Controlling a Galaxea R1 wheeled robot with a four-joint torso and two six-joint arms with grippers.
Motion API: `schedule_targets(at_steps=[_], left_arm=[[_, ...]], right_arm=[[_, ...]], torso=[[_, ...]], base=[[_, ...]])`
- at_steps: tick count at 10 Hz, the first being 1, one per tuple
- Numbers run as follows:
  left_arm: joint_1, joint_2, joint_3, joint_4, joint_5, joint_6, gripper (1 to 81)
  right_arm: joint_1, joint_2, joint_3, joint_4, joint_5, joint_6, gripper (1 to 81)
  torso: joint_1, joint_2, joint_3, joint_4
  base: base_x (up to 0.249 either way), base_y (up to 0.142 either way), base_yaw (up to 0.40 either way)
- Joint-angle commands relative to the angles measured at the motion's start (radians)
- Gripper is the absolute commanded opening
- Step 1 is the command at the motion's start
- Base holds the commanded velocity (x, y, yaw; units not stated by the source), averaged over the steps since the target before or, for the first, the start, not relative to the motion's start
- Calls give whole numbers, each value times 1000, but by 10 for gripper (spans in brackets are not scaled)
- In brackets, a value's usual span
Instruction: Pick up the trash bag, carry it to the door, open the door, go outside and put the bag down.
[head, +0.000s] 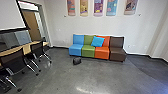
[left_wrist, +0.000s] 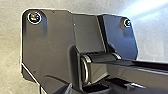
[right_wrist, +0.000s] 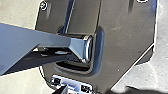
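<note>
A small black trash bag (head: 77, 60) rests on the grey floor in the head view, in front of the blue seat. Beyond the opening at the far left is a brown wooden door (head: 31, 22). Part of my left gripper (left_wrist: 65, 89) reaches in at the edge of the left wrist view, over the robot's own dark plate. In the right wrist view, a dark part of my right gripper (right_wrist: 64, 90) shows at the edge. Nothing held can be made out at either one.
Beyond the bag stands a row of blue, green, orange and brown seats (head: 101, 52) with a blue cushion (head: 97, 41) on it. Black mesh chairs (head: 15, 61) on metal legs line a light wood table (head: 27, 49) at the left. Posters (head: 98, 7) hang on the white wall.
</note>
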Motion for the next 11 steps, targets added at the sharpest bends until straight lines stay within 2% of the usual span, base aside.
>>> schedule_targets(at_steps=[1, 11], left_arm=[[-47, -1, 6, -4, 59, 4, 811], [-53, -4, 5, -6, 60, -2, 811]], right_arm=[[27, -8, 6, -10, -55, -3, 811], [36, -5, -8, -10, -66, -3, 811]], torso=[[0, 0, 0, 0], [0, 0, 0, 0]], base=[[118, 76, 0], [118, 77, 0]])
